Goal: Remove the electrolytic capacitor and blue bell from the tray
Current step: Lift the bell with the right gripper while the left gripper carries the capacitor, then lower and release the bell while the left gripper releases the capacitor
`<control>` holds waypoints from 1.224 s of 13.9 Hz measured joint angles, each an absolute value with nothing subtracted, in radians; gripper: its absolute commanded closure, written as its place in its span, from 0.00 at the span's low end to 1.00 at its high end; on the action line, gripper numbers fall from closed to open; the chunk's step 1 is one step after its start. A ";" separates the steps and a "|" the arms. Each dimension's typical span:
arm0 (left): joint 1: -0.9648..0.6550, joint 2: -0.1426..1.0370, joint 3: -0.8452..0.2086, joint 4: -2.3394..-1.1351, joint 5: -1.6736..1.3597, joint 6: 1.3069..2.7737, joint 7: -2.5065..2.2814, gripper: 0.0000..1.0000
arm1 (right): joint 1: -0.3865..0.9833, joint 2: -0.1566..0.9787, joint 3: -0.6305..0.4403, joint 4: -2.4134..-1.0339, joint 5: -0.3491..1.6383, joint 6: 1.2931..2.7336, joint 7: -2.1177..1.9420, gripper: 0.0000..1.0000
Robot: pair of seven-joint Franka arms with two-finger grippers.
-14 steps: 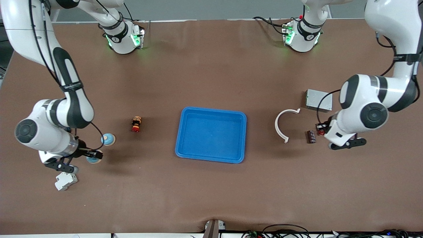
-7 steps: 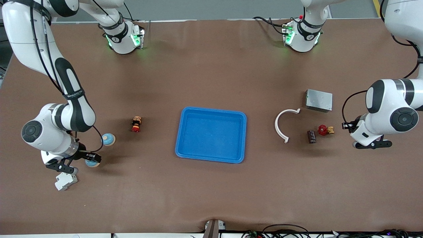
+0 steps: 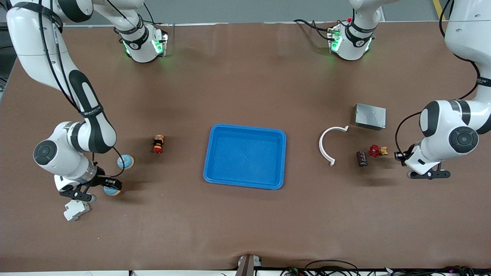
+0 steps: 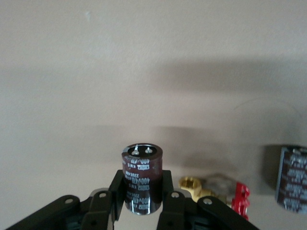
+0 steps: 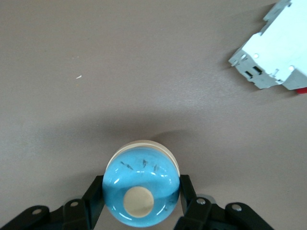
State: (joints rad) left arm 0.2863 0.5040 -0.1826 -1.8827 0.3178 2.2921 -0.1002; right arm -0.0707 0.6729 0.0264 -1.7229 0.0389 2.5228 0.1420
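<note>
Dark cylindrical electrolytic capacitor (image 4: 142,178) being clamped by left gripper (image 4: 142,201), glossy blue dome bell (image 5: 141,190) by right gripper (image 5: 140,203); both being carried clear of bright blue plastic tray (image 3: 282,161) for setting down on table.

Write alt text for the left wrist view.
The left gripper is shut on a dark electrolytic capacitor, held upright over the brown table. On the table nearby lie a red-handled brass valve and a second dark capacitor, cut off by the picture's edge.
</note>
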 measured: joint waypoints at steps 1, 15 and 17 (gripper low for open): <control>0.291 0.511 -0.183 -1.892 0.318 2.321 -0.100 1.00 | -0.068 0.676 0.028 -1.723 0.039 2.530 0.146 1.00; 0.338 0.555 -0.183 -1.960 0.318 2.461 -0.099 0.77 | -0.062 0.722 0.028 -1.723 0.039 2.581 0.148 1.00; 0.342 0.555 -0.183 -1.961 0.318 2.462 -0.099 0.62 | -0.062 0.723 0.028 -1.723 0.039 2.583 0.148 1.00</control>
State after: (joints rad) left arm 0.3420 0.5555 -0.1833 -1.9614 0.3179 2.4621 -0.0993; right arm -0.0616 0.7234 0.0278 -1.7231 0.0392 2.5835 0.1481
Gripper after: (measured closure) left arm 0.656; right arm 0.330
